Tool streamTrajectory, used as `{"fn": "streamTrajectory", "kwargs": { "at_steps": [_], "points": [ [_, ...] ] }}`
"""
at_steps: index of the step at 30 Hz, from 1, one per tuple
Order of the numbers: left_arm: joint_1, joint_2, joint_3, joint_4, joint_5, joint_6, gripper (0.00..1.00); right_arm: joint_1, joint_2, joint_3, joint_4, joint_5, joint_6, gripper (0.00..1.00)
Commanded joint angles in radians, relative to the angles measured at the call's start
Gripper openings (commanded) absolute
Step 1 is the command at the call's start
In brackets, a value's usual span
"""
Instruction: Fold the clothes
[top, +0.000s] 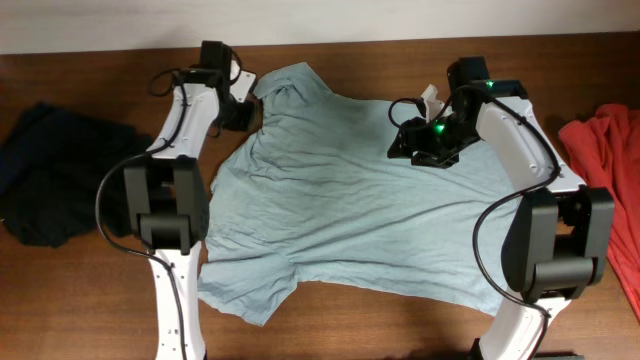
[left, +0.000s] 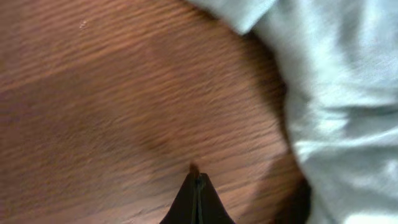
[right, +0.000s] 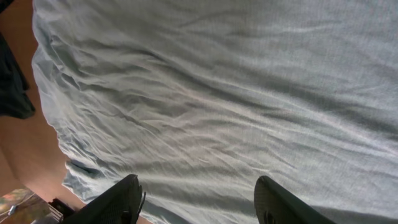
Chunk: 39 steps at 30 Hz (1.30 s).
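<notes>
Jaws of the right gripper (right: 198, 190) stand apart, empty, over the T-shirt (top: 340, 210) near its far right corner; those of the left gripper (left: 198, 180) are pressed shut on nothing above bare table (left: 93, 93), the shirt's edge just to their right. The shirt lies spread flat between the arms, long axis apparently left to right, the right arm nearer to cloth. A dark garment (top: 50, 190) and a red garment (top: 610, 150) lie at the table's ends, clear of the fold

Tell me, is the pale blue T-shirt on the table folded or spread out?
Spread out. From overhead the T-shirt lies open across the table in one wrinkled layer, with no large part doubled over.
</notes>
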Motion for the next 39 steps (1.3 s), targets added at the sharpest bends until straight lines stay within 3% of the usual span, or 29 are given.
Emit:
{"fn": "streamTrajectory", "kwargs": {
  "at_steps": [1,4,7,19,20,22,23,27,29,36,39],
  "points": [
    [0.063,-0.026,0.06,-0.053,0.059,-0.045,0.0,0.005,-0.01,0.014,-0.007,0.01,0.004,0.64],
    [0.093,-0.038,0.077,-0.161,0.195,-0.045,0.35,0.005,-0.01,0.014,-0.022,0.019,0.003,0.64],
    [0.105,-0.026,0.072,-0.254,0.243,-0.045,0.45,0.005,-0.01,0.014,-0.029,0.025,0.003,0.64],
    [0.043,0.105,0.057,-0.285,0.38,-0.008,0.44,0.005,-0.01,0.014,-0.05,0.025,0.003,0.64],
    [0.041,0.109,0.056,-0.285,0.38,-0.007,0.4,0.005,-0.01,0.014,-0.051,0.025,0.003,0.64],
    [0.04,0.109,0.056,-0.284,0.372,-0.008,0.08,0.005,-0.01,0.014,-0.053,0.025,0.003,0.64],
    [0.042,0.109,0.058,-0.284,0.359,-0.008,0.01,0.005,-0.01,0.014,-0.054,0.025,0.003,0.64],
    [0.072,0.094,0.106,-0.327,0.246,-0.101,0.01,0.005,-0.01,0.014,-0.057,0.055,0.003,0.64],
    [0.111,0.065,0.181,-0.372,0.186,-0.143,0.01,0.005,-0.01,0.006,-0.056,0.207,0.016,0.68],
    [0.164,0.039,0.298,-0.446,0.147,-0.143,0.01,-0.031,-0.01,-0.056,-0.04,0.343,0.119,0.68],
    [0.164,0.039,0.298,-0.456,0.143,-0.142,0.06,-0.049,-0.009,-0.109,-0.006,0.364,0.136,0.68]
  ]
}}
